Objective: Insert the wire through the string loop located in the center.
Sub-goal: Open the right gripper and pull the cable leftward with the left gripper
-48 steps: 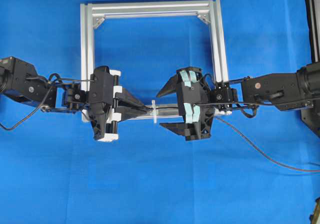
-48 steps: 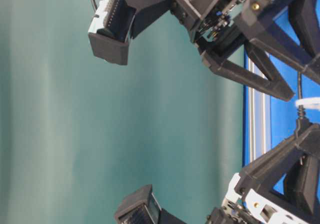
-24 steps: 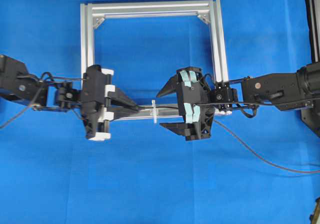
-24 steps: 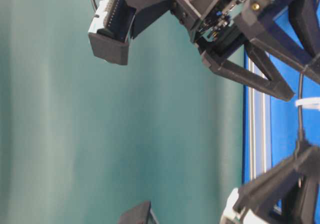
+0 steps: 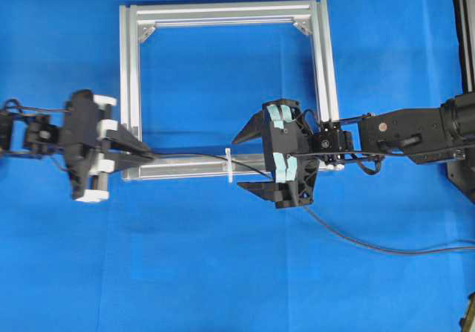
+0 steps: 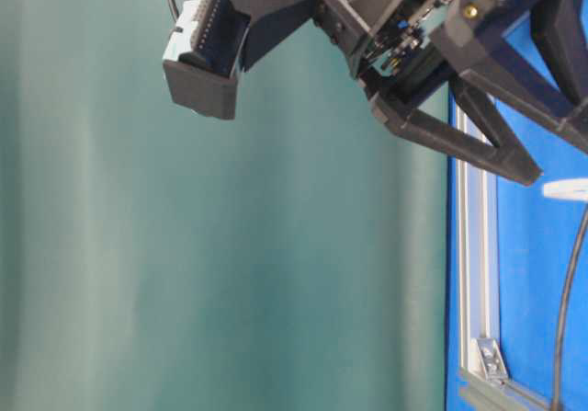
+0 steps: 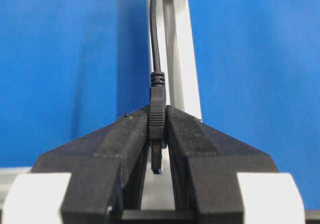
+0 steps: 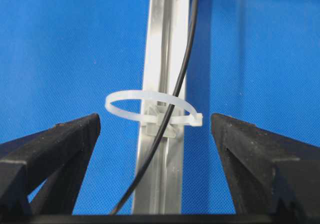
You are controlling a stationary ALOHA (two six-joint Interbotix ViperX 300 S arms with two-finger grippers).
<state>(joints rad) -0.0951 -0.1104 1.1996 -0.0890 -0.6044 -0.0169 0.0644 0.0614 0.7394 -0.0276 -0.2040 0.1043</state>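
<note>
Left hand (image 5: 141, 154), clamped on the plug of the wire (image 5: 193, 156), has drawn back leftward, away from the string loop (image 5: 229, 166), pulling more wire through it along the aluminium frame (image 5: 223, 11); insertion appears achieved. Right of the loop, right hand (image 5: 245, 161) stays wide, empty. No legible writing.

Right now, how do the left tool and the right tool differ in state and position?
The left tool is shut on the wire, pinching its plug; the right tool stands wide open and holds nothing. The left tool sits at the aluminium frame's left edge, away from the string loop; the right tool flanks that loop. Both point along the frame's near bar.
</note>
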